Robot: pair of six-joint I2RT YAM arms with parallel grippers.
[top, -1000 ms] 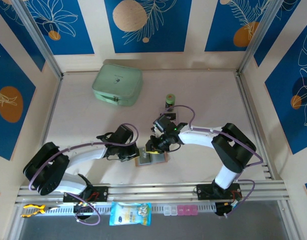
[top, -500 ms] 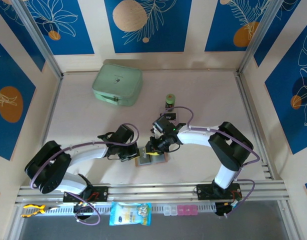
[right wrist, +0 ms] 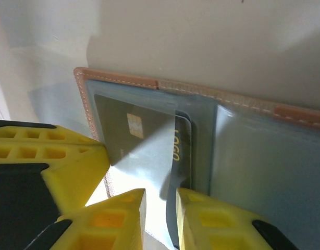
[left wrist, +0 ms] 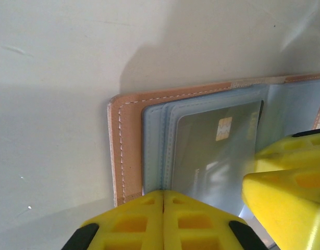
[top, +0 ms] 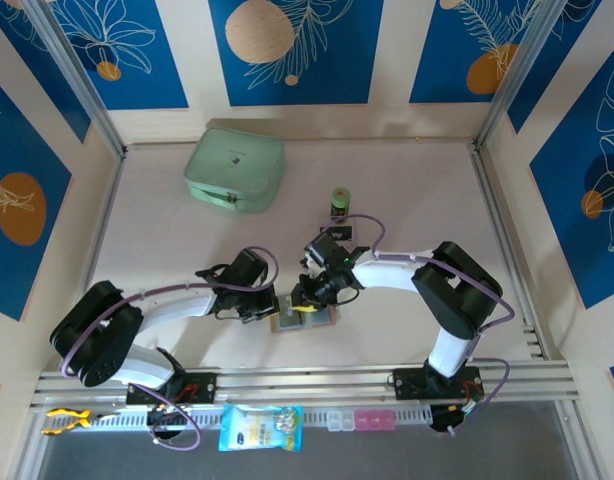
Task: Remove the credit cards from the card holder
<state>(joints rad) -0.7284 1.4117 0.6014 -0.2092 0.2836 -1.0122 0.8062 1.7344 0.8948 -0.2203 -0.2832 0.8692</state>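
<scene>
Left claw (left wrist: 162, 221) pressed together on card holder (left wrist: 126, 151), right claw (right wrist: 160, 219) pinching credit card (right wrist: 142, 143)

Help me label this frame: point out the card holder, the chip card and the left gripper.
card holder (left wrist: 123, 151): left wrist view, stitched leather edge.
chip card (right wrist: 134, 135): right wrist view, beside its gold chip.
left gripper (left wrist: 163, 200): left wrist view, seam between the closed yellow fingertips.

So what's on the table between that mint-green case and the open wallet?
Nothing: in the top view, bare table lies between the mint-green case and the card holder.
</scene>
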